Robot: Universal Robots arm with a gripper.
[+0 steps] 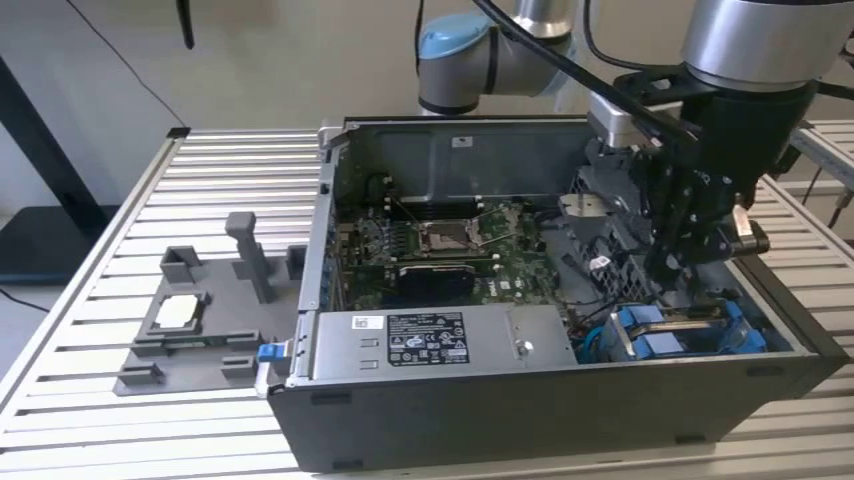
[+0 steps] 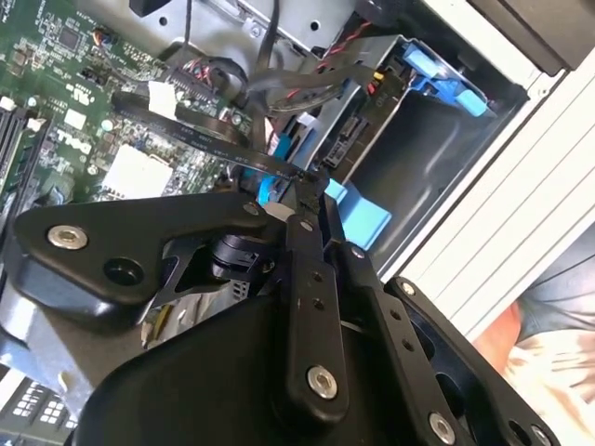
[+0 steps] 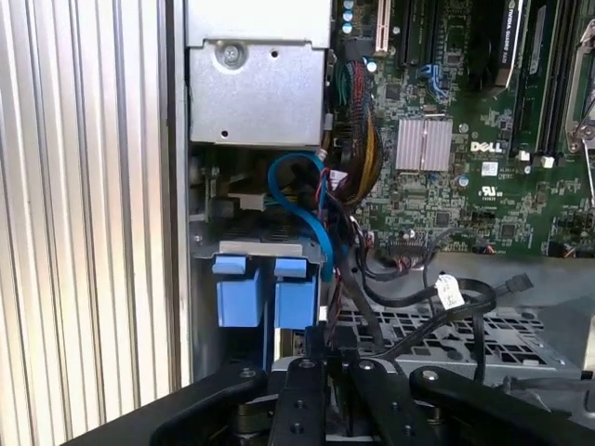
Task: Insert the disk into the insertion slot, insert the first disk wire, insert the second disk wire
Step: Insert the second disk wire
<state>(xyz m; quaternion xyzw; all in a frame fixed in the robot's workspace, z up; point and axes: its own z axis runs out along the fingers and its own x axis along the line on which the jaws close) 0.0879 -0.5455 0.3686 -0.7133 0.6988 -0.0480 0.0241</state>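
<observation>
Gripper point(image 1: 677, 262) low inside open computer case point(image 1: 400, 425), jaws pinched on black cable point(image 2: 200, 139) beside insertion slot point(image 1: 687, 330) (blue tabs). Exterior view adds grey fixture point(image 1: 200, 320) on slatted table point(image 1: 80, 300).

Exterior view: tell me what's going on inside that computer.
A robot arm has its hand lowered into the open computer case, on the exterior view's right, just above the insertion slot. The blue carrier tabs of what looks like the disk already sit in that slot. In the second wrist view, the hand's tip is right at a flat black wire beside the slot.
</observation>
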